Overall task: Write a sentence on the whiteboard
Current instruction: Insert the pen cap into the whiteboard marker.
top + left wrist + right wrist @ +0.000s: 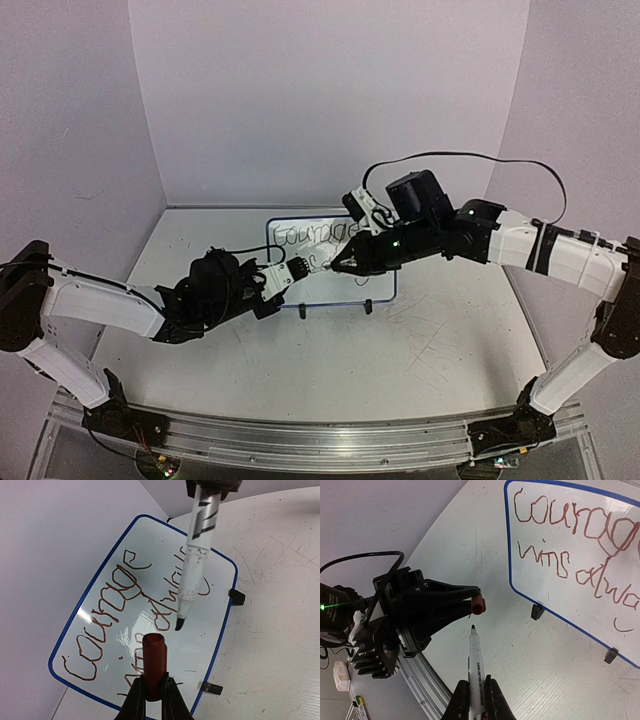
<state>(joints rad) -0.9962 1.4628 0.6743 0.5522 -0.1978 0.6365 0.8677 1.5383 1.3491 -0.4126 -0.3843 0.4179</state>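
Note:
The whiteboard (372, 287) stands on the table with its blue frame and two black clip feet (537, 611). The sentence (112, 597) reads "Courage" above "wins always" in reddish loopy letters, and shows again in the right wrist view (555, 522). My left gripper (153, 681) is shut on a red marker cap (155, 657), its open end pointing away. My right gripper (476, 686) is shut on the white marker (476, 667). The marker's dark tip (179, 625) hangs just beyond the cap's mouth, apart from it, in front of the board. Both grippers meet there (320, 267).
A black cable (450, 158) loops over the right arm. White walls close off the back and sides. The table (400, 350) is scuffed grey-white, and an aluminium rail (300, 440) runs along its near edge.

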